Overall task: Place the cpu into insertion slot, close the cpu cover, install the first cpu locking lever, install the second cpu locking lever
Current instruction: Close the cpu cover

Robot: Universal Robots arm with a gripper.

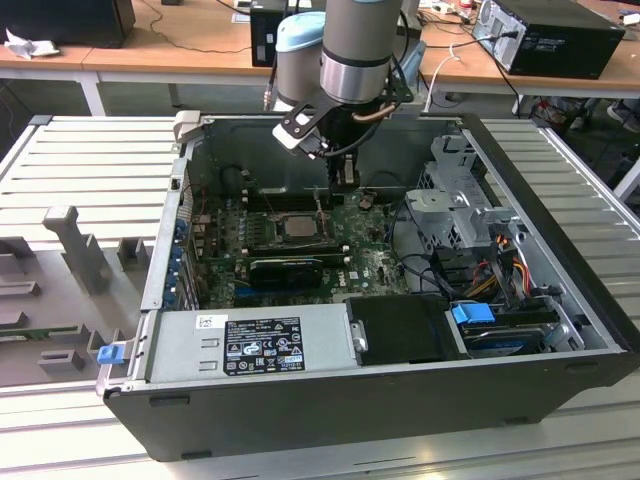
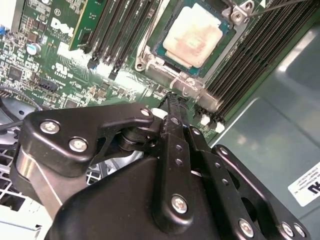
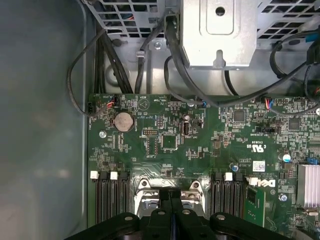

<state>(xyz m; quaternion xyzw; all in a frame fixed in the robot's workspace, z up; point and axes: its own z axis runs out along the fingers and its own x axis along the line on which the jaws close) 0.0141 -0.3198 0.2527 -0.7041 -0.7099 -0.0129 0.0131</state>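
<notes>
The cpu [image 2: 195,36], a square chip with a pale metal top, lies flat in the insertion slot [image 2: 145,62] on the green motherboard. The silver cpu cover [image 2: 186,82] stands open at the socket's edge. A thin wire lever [image 2: 287,4] runs past the socket's far corner. My gripper [image 2: 172,98] is shut with nothing between its fingers, its tip hovering just off the socket's edge. In the exterior view the gripper [image 1: 347,182] hangs to the right of the cpu [image 1: 298,226] and slightly behind it. In the first wrist view the fingertips [image 3: 170,192] sit over the socket's edge.
Long black memory slots [image 2: 122,27] flank the socket on both sides. A drive cage [image 1: 460,205] with cables stands at the exterior view's right, and a power supply [image 1: 260,340] fills the case's front. The case wall [image 2: 280,130] is close behind the gripper.
</notes>
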